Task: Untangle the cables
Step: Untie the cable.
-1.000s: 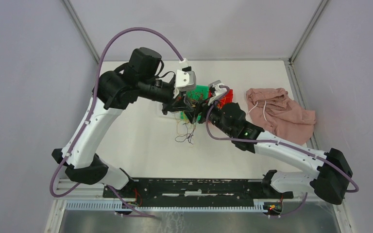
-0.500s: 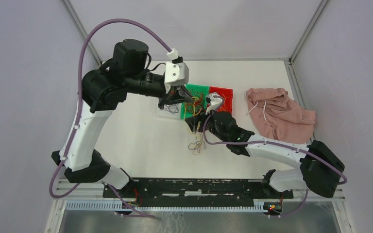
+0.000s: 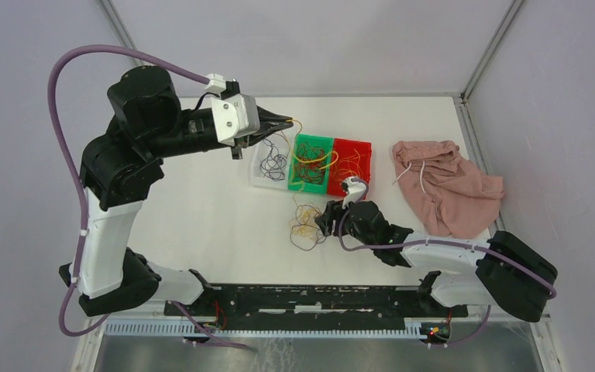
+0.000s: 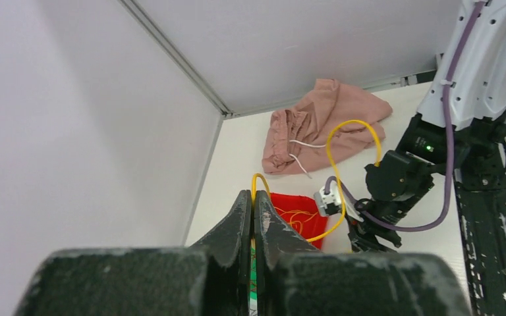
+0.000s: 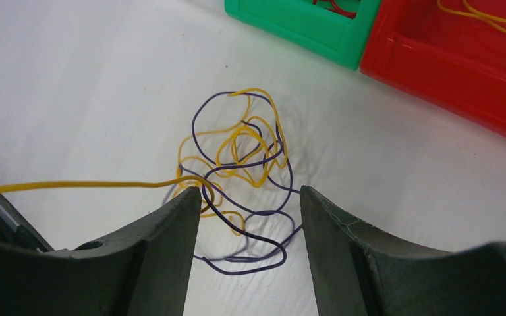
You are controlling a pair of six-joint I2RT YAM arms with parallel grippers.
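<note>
Your left gripper [image 3: 285,122] is swinging away, jaws pinched on one thin yellow wire [image 4: 352,122]; your right gripper [image 5: 250,197], jaws wide, is dropping over the yellow-and-purple cable clump [image 3: 305,225] on the white table [image 3: 201,209]. A strand is drawing free.

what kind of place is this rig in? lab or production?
Most likely a lab robot cell: bare white table boxed in by plain grey panels on aluminium framing, two arms bolted to a rail at its near edge, and staged props, a green bin and a tangle of cables.
</note>
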